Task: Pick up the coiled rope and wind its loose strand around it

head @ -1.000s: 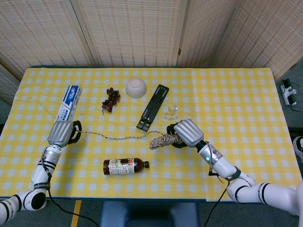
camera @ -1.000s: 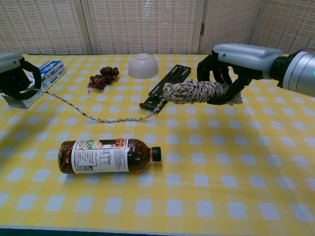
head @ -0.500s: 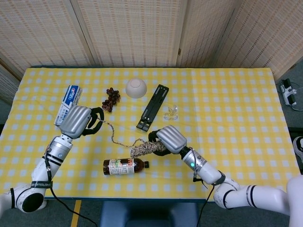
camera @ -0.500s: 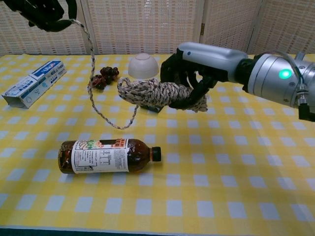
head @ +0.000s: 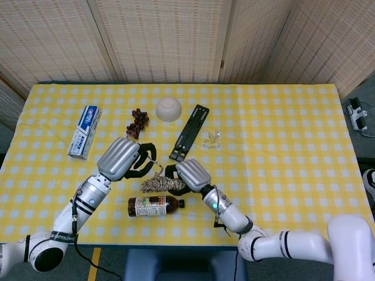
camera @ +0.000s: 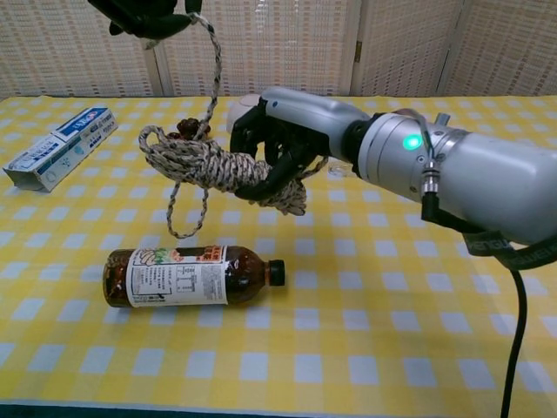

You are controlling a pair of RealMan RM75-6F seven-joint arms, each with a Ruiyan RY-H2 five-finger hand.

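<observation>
- The right hand [camera: 283,131] is gripping the coiled rope [camera: 213,165] in the air, fingers wrapped around the bundle's near end, above the brown bottle [camera: 187,275].
- The left hand [camera: 144,13] is pinching the loose strand [camera: 209,65] up high; the strand is drooping from its fingers past the bundle in a slack loop.
- The rope is looking light, soft and floppy, probably grippy rather than slick.
- Holding the bundle mid-body seems wise, leaving the far end free for winding.
</observation>
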